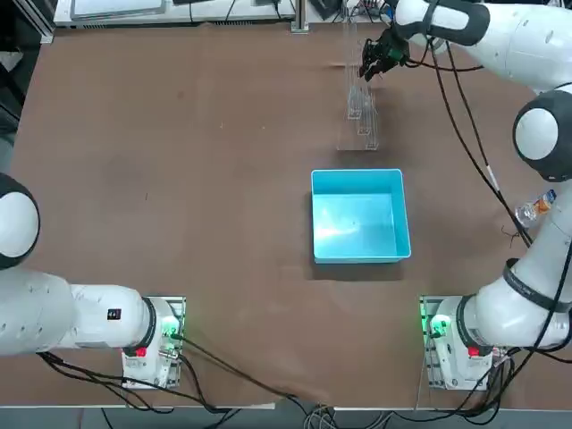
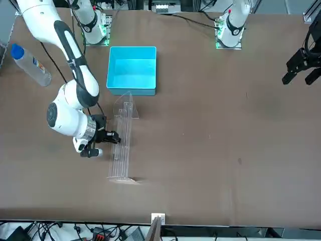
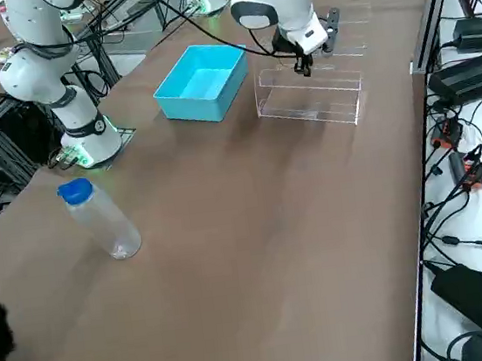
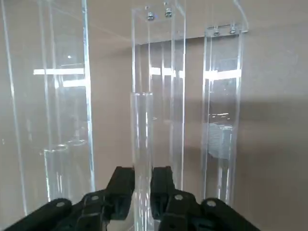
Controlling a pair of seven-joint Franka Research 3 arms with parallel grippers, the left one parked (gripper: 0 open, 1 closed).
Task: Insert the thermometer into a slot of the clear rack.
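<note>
The thermometer (image 4: 142, 144), a clear tube, rises straight up from between my right gripper's (image 4: 143, 180) black fingers, which are shut on its lower part. Right behind it stand the clear rack's (image 4: 159, 57) upright acrylic walls. I cannot tell whether the tube's tip sits inside a slot. From overhead the right gripper (image 1: 371, 64) is at the far end of the clear rack (image 1: 362, 107), close beside it. The front view has the gripper (image 2: 113, 138) touching the side of the rack (image 2: 122, 145) near its middle. The tube is hard to make out in the wide views.
A light-blue square box (image 1: 359, 214) lies just on the robot's side of the rack. A plastic bottle with a blue cap (image 3: 101, 220) lies on the table's right edge. Black cables hang from the right arm (image 1: 465, 116).
</note>
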